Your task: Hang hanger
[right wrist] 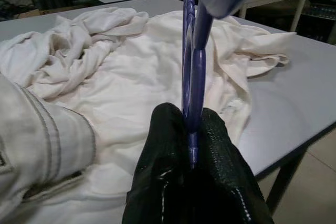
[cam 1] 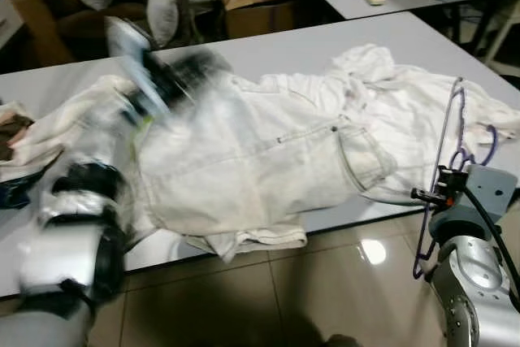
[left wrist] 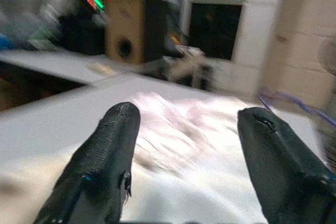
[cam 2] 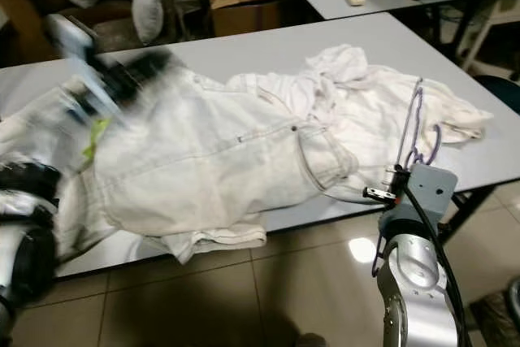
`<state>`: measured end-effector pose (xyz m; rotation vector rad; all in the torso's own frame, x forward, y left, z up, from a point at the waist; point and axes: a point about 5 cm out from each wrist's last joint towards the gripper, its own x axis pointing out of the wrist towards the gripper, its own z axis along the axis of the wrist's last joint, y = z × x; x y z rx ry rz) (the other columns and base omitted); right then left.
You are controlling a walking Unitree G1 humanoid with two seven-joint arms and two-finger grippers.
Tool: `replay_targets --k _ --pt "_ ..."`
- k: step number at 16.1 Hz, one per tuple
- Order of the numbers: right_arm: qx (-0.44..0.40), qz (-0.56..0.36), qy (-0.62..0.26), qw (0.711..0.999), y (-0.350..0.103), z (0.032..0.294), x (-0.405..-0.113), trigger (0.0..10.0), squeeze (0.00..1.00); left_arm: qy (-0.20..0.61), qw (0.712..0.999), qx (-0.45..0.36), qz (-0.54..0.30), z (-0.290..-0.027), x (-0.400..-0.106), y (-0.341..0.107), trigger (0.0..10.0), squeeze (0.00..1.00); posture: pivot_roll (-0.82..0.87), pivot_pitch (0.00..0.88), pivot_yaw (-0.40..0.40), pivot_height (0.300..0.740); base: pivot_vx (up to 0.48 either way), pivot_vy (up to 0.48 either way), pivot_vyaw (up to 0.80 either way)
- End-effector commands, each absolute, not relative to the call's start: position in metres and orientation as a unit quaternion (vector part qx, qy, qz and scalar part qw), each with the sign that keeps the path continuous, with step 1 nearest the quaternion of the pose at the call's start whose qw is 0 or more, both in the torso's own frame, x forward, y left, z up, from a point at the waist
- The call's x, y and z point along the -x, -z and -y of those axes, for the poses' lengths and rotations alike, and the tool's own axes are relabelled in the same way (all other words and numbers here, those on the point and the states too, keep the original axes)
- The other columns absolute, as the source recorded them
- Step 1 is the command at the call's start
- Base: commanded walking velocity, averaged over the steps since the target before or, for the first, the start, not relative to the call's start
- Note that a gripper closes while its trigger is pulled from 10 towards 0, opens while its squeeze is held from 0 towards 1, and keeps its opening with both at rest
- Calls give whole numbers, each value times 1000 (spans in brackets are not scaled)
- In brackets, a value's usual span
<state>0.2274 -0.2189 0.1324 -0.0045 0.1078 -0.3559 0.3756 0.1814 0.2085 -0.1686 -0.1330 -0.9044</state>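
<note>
A: What's the layout, biggest first?

B: A grey bench [cam 1: 268,50] runs across the view, with pale clothes [cam 1: 268,152] heaped over most of it: heavy trousers near the middle, a thinner white garment bunched toward the robot's right. The robot stands at the bench's near edge.

A: And the hanger?

B: The hanger [cam 1: 443,172] is a thin purple one, held by the right gripper [right wrist: 192,129] just off the right end of the near edge. Its fingers [right wrist: 163,156] are pinched shut on the wire, one on each side.

A: Which way does it run?

B: Nearly upright. Its long axis rises from the fingers toward the white garment and also hangs down below the wrist toward the floor. So it stands edge-on to the clothes, not flat over them.

A: The other arm?

B: The left gripper [left wrist: 186,156] is raised over the left part of the heap, blurred, fingers spread wide with nothing between them. It sits well apart from the hanger, so I'd judge the right arm must carry the move. No rail or hook can be made out.
</note>
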Motion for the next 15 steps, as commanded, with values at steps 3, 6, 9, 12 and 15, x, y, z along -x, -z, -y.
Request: replay_targets --k 3,6,9,12,15 --pt "-3 -46 166 985 -136 215 -229 10000 0 546 837 33 21 -118 -353 -174 10000 1000 -249 0 106 740 0 0 0" --pt "1 -47 164 985 -137 216 -227 10000 0 579 815 -17 -16 -81 -333 -144 10000 1000 -255 7 110 740 0 0 0" --pt "2 -47 167 985 -137 216 -223 10000 0 526 843 -103 -37 -79 -333 -124 10000 0 -274 10 121 740 0 0 0" --pt "3 -47 169 985 -138 217 -221 10000 0 445 857 -248 -73 -93 -341 -107 10000 0 -282 3 121 740 0 0 0" --pt "4 -47 166 985 -138 216 -223 10000 0 441 844 -289 -99 -97 -339 -98 10000 0 -279 2 117 740 0 0 0"
